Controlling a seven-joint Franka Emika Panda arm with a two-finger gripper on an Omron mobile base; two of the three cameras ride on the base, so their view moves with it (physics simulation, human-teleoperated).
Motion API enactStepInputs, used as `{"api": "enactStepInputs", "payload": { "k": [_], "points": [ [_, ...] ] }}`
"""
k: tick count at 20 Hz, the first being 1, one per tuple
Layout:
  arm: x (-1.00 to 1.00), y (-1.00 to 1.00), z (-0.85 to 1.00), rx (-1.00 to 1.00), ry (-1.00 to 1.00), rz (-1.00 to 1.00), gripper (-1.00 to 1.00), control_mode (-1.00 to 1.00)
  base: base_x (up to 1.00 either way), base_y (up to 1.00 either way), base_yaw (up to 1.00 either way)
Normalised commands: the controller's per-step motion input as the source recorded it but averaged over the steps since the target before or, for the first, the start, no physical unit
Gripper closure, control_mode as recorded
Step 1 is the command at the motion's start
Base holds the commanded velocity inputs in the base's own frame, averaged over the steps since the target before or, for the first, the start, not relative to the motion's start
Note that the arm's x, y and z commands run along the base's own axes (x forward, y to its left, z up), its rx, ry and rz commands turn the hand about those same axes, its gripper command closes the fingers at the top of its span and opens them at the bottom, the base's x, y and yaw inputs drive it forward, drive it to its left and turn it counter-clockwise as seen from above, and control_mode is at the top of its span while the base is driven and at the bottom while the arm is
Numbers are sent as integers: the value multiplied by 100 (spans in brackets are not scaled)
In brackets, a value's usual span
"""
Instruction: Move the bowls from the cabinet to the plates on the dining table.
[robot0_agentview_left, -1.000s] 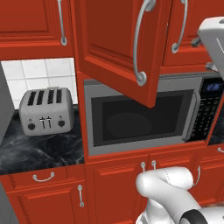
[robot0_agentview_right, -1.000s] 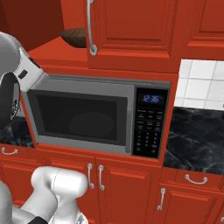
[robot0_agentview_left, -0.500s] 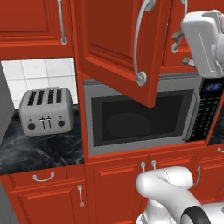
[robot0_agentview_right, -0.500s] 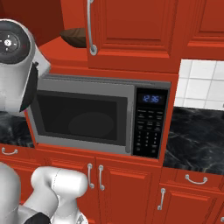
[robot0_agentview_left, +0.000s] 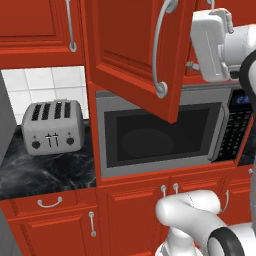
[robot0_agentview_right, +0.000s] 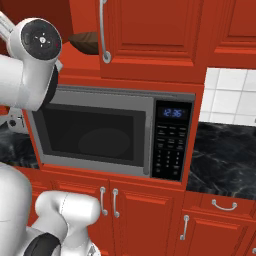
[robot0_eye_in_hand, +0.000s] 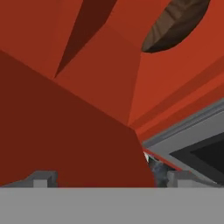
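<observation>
We have the two-finger gripper (robot0_eye_in_hand: 107, 177) raised to the red panelled wall cabinet (robot0_agentview_left: 135, 55), whose door hangs open above the grey steel microwave (robot0_agentview_right: 107, 131). Its jaws stand spread wide and hold nothing. The wide, shallow, dark brown wood-grain bowl (robot0_agentview_right: 85, 41) sits on the red shelf inside the cabinet, just above the microwave; in the hand view it (robot0_eye_in_hand: 175, 24) lies ahead of the fingertips, well apart from them. We cannot see the white marbled bowl. We judge the wooden bowl stiff, fairly light and not fragile, though its smooth sloping wall may slip. We would pinch its rim, one finger inside and one outside.
</observation>
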Motion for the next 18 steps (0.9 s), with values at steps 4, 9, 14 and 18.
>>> {"api": "enactStepInputs", "payload": {
  "k": [4, 9, 14, 18],
  "points": [
    [12, 62, 0, 0, 0, 2, -100, -100, 0, 0, 0],
    [11, 42, 0, 0, 0, 7, -100, -100, 0, 0, 0],
    [0, 49, 0, 0, 0, 12, -100, -100, 0, 0, 0],
    [0, 74, 0, 0, 0, 13, -100, -100, 0, 0, 0]
  ]
}}
